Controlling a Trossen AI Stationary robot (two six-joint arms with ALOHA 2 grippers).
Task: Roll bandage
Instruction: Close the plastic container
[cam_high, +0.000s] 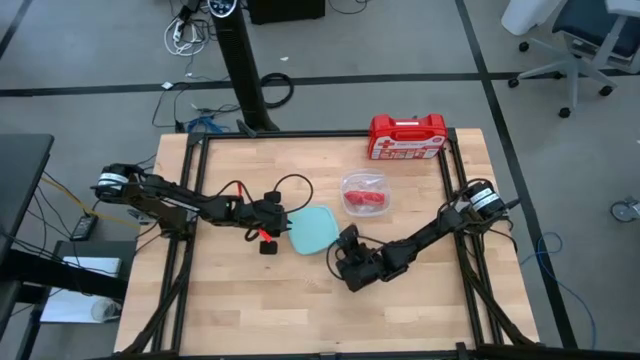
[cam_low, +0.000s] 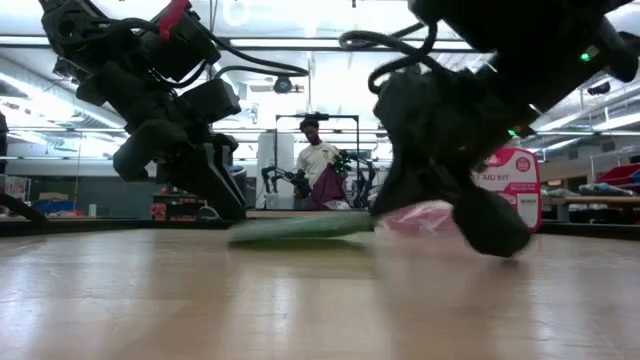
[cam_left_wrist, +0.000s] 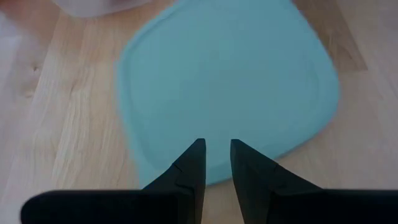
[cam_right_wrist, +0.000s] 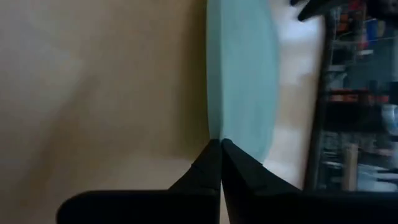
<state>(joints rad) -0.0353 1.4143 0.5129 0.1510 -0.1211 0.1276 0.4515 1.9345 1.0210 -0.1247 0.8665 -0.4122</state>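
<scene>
The red bandage (cam_high: 366, 201) lies in a clear tub (cam_high: 363, 181) at the table's middle, just beyond my right gripper. The tub's pale blue lid (cam_high: 312, 230) lies nearer on the wood. My left gripper (cam_left_wrist: 217, 149) stands over the lid's left edge. It is open by a narrow gap, with nothing between its fingers. My right gripper (cam_right_wrist: 221, 142) is shut, its tips at the lid's right edge (cam_high: 333, 238). In the low view the lid (cam_low: 300, 228) looks a little higher at the right gripper's end. My left gripper slants down over the lid's left edge (cam_left_wrist: 186, 177); I cannot tell whether it touches the lid. My right gripper meets the lid's right edge (cam_right_wrist: 214, 134) with its shut fingertips, slanting down from the table's right. Whether the rim lies between the tips cannot be told.
A red first-aid case (cam_high: 407, 137) stands at the table's far edge, right of the middle. Bare wood lies toward the near edge, in front of both grippers. In the low view a person (cam_low: 317, 160) stands in the room beyond the table.
</scene>
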